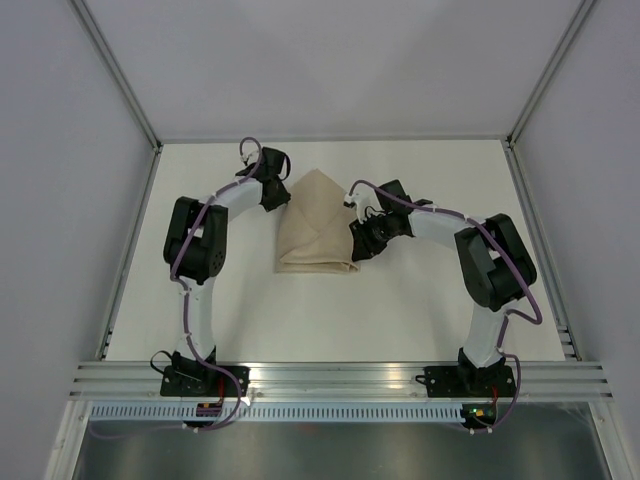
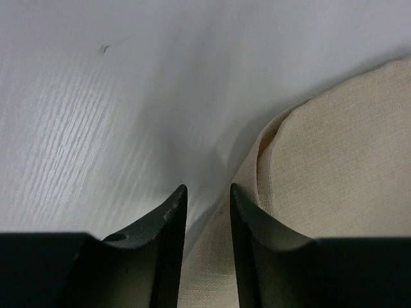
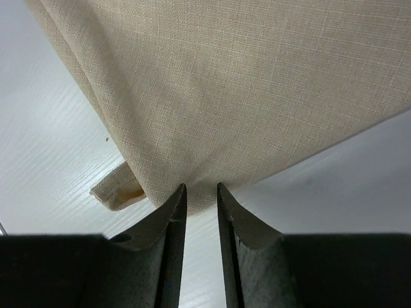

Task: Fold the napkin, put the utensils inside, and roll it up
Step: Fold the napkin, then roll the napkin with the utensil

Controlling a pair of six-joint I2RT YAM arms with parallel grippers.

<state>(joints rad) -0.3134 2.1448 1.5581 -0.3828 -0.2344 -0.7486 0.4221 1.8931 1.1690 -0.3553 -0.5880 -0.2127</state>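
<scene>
Fingers (image 2: 168, 221) of the left gripper (image 2: 207, 189) are parted beside the napkin (image 1: 315, 225) at 10 o'clock; the right gripper (image 3: 200, 187) is part open, not clamped on the napkin.

Two arms inspected. Left arm (image 1: 197, 240) and right arm (image 1: 492, 262): white tubular links, bulky black joint housings. A purple cable (image 1: 182, 300) runs along each and loops free near the wrist. Bases (image 1: 195, 376) black, boxy. Fingers (image 2: 168, 247) matte black, tapered, with curved inner faces; a round recess sits on the outer shoulder.
</scene>
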